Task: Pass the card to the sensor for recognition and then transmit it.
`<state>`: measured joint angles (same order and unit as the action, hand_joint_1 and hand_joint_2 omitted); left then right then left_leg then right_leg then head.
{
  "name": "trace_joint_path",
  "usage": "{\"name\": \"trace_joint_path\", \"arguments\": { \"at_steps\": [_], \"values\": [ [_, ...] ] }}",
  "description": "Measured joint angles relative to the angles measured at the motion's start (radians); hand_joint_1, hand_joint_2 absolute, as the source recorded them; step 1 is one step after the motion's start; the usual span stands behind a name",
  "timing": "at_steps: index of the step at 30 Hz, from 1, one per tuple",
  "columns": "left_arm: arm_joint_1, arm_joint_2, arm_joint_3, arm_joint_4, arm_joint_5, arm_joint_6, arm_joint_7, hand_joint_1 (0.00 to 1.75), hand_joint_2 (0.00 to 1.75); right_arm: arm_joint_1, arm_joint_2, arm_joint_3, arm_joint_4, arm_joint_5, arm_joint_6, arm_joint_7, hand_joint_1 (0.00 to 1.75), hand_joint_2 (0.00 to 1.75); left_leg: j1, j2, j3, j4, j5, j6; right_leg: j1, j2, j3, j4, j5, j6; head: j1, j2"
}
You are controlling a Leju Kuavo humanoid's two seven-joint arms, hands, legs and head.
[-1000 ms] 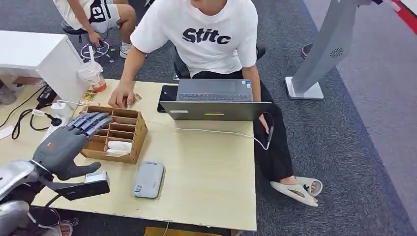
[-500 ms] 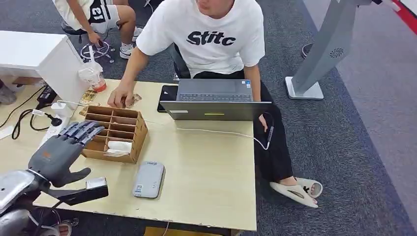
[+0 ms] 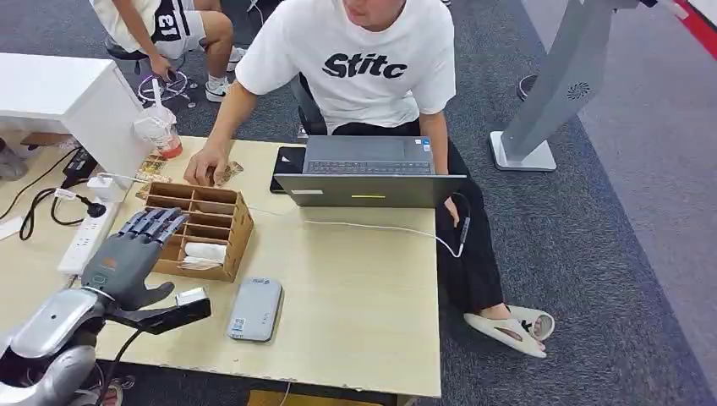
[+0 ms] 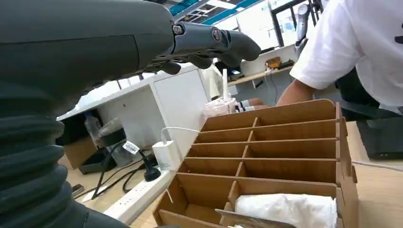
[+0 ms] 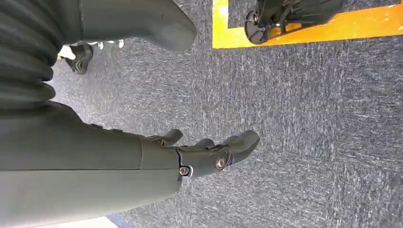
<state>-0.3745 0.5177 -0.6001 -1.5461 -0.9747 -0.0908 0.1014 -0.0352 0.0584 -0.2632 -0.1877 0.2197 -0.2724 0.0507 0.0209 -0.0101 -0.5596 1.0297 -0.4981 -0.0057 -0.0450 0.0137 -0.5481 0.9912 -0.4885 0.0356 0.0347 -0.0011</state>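
A brown cardboard organizer (image 3: 221,222) with several compartments stands on the wooden table (image 3: 363,296). Its nearest compartment holds a white wad (image 3: 205,251) and a thin card (image 3: 196,265); the left wrist view shows the organizer (image 4: 285,142), the wad (image 4: 285,209) and the card (image 4: 249,220) too. The grey sensor box (image 3: 255,309) lies flat just in front of the organizer. My left hand (image 3: 128,258) hovers at the organizer's near-left corner, fingers (image 4: 209,42) stretched out, holding nothing. My right hand (image 5: 209,152) hangs over grey carpet, fingers loosely apart and empty.
A person in a white T-shirt sits behind an open laptop (image 3: 368,173), one hand (image 3: 205,169) on small cards at the table's far edge. A white cable runs from the laptop. A power strip (image 3: 84,241), a drink cup (image 3: 159,131) and a white cabinet (image 3: 59,89) stand at the left.
My left hand drew back and lowered, then shifted right toward the organizer's near-left corner. Its fingers stayed spread. The person leaned slightly to the right.
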Motion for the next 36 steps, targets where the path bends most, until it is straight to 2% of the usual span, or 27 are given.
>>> {"name": "trace_joint_path", "arguments": {
  "at_steps": [10,26,36],
  "values": [
    [-0.007,-0.058,0.032,0.106,-0.028,0.021,0.005,0.0,1.75,0.0,0.0,-0.003,0.0,0.018,0.0,0.0,0.0,1.75,0.0,0.0,0.0,0.0,0.0,0.0,0.0,0.0,0.0,0.0,0.0,0.0,0.0,0.0],
    [-0.016,-0.094,0.069,0.179,-0.043,0.034,0.0,0.0,1.75,0.0,0.0,-0.003,0.0,0.041,0.011,0.003,0.0,1.75,0.0,0.0,0.0,0.0,0.0,0.0,0.0,0.0,0.0,0.0,0.0,0.0,0.0,0.0],
    [-0.015,-0.114,0.072,0.198,-0.058,0.055,-0.033,0.0,1.75,0.0,0.0,-0.003,0.0,0.051,0.021,0.003,0.0,1.75,0.0,0.0,0.0,0.0,0.0,0.0,0.0,0.0,0.0,0.0,0.0,0.0,0.0,0.0]
  ]
}}
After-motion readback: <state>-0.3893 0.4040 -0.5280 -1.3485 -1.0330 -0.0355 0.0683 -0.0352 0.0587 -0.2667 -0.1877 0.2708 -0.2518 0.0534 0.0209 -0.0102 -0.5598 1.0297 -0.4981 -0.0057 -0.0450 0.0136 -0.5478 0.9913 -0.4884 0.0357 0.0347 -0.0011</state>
